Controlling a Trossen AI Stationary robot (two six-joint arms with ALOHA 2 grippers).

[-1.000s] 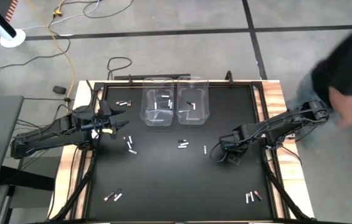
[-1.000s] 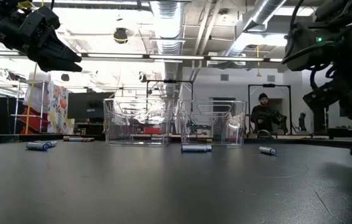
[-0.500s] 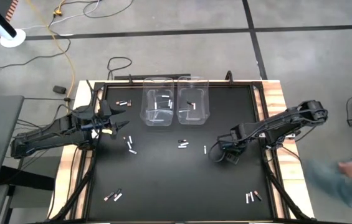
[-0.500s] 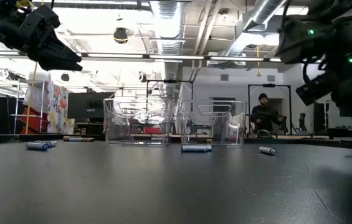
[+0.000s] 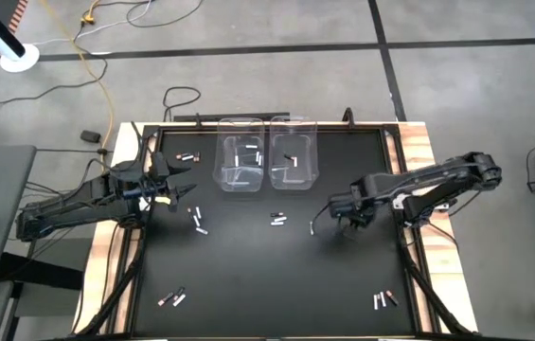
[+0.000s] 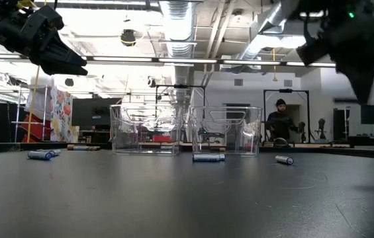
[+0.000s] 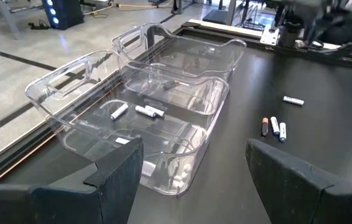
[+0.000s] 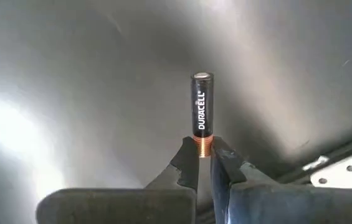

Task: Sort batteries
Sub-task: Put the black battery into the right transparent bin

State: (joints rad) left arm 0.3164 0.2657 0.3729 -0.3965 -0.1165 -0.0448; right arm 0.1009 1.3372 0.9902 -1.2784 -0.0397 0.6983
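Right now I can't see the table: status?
Right gripper shut on black-and-copper Duracell battery, lifted. Left gripper open, near clear plastic bins. Nothing blocking.

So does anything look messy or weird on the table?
Yes. Loose batteries lie scattered over the black table, only a few are in the clear bins. The right pincer holds a Duracell battery just by its copper end.
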